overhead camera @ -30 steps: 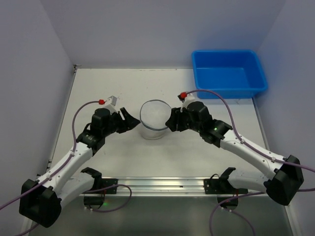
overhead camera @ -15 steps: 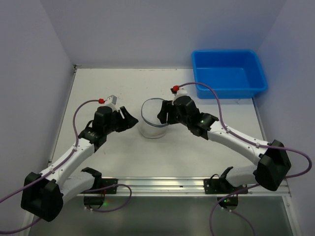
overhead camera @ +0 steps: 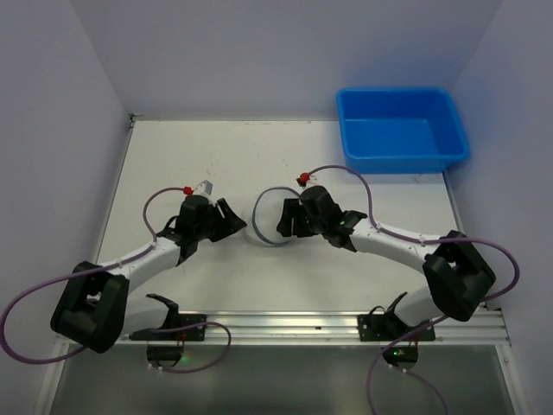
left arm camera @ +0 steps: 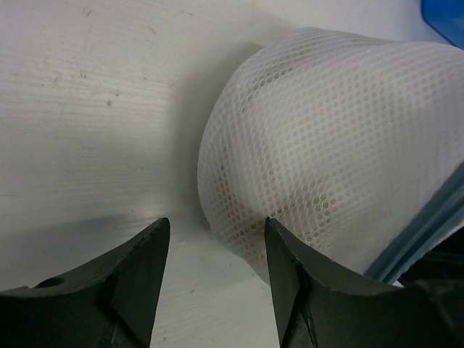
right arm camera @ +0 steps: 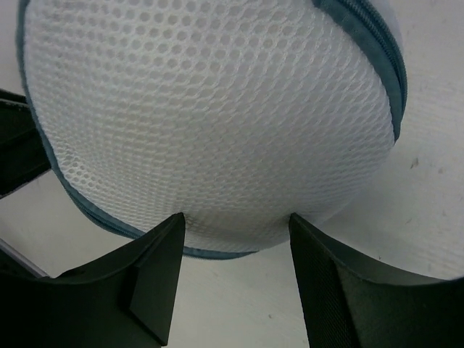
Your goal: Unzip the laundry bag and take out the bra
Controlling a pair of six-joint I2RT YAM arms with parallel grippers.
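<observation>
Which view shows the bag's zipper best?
Right wrist: the zipper teeth show close up along the bag rim. Left wrist catches only a short blue-grey strip; the top view shows a thin dark ring.

Nothing readable anywhere here, no labels, brand names, numbers or signs on anything in any of the three views, just plain surfaces.

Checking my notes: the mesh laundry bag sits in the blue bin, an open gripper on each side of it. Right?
Not in the blue bin: top external shows the laundry bag on the table, between the open left gripper and right gripper.
</observation>
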